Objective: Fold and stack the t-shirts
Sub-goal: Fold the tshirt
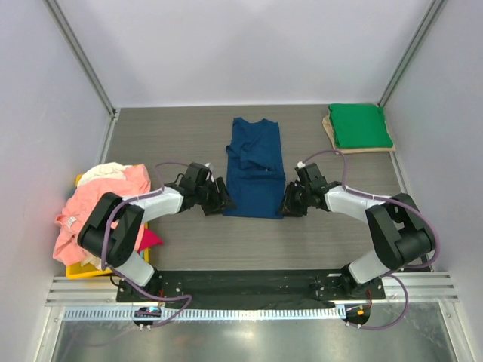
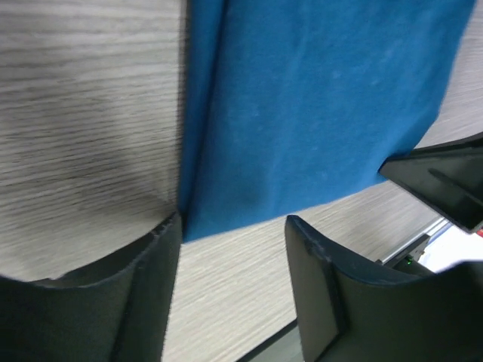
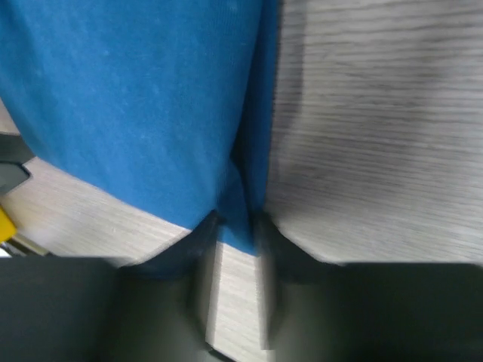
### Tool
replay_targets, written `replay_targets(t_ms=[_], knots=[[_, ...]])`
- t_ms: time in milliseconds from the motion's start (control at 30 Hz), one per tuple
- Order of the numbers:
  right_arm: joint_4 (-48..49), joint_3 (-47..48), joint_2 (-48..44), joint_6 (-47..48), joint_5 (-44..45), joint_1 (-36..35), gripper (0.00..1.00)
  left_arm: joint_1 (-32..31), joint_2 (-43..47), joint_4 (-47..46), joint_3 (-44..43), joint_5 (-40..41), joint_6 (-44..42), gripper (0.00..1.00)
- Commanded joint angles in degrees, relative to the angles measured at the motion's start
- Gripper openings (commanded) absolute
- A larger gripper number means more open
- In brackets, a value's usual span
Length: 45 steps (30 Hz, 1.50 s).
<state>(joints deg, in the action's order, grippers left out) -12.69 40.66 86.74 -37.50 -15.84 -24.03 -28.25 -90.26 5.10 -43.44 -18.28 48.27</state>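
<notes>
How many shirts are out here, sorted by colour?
blue shirt: 1
green shirt: 1
tan shirt: 1
salmon pink shirt: 1
cream-white shirt: 1
magenta shirt: 1
Total: 6 in view. The last three lie bunched together at the left, so more may be hidden there.

I record the worktop [image 1: 181, 143] as grey with a fine wood grain. Blue tee [image 1: 254, 167]: plain deep blue on the face showing. Green tee [image 1: 360, 125]: solid green. Tee under the green one: tan. Also a salmon-pink tee [image 1: 90, 207], a cream tee [image 1: 102, 172], a magenta tee [image 1: 153, 240] and a yellow bin [image 1: 83, 271]. Left gripper [image 1: 220, 197] and right gripper [image 1: 290, 202]: black.
</notes>
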Motion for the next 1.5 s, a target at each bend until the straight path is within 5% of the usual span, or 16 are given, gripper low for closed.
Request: replay_targets(t_ms=[0, 200, 467, 633, 767, 1000, 1467], knots=[[3.64, -1.90, 0.98, -0.39, -0.95, -0.14, 0.26, -0.93, -1.23, -4.84, 1.34, -0.53, 1.12, 0.57], [2.93, -2.08, 0.89, 0.32, -0.51, -0.23, 0.06, -1.90, -1.67, -4.84, 3.53, 2.55, 1.74, 0.50], [1.00, -1.20, 0.19, 1.20, 0.10, -0.23, 0.01, -2.60, -0.01, -3.08, 6.08, 6.50, 2.27, 0.45], [0.82, -1.47, -0.34, 1.20, 0.10, -0.14, 0.01, -3.04, -1.58, -4.13, 6.53, 7.30, 2.09, 0.30], [0.82, -1.47, -0.17, 1.46, 0.10, -0.23, 0.01, -3.21, -2.03, -4.84, 5.91, 7.82, 2.00, 0.01], [-1.63, -2.78, -5.33, 1.90, 0.10, -0.23, 0.01, -4.88, 3.15, -2.91, 6.87, 10.19, 3.67, 0.00], [-26.15, -2.79, -33.70, -1.78, 0.37, -2.85, 0.01, -25.88, 35.13, 19.93, 11.54, 25.04, 19.13, 0.00]])
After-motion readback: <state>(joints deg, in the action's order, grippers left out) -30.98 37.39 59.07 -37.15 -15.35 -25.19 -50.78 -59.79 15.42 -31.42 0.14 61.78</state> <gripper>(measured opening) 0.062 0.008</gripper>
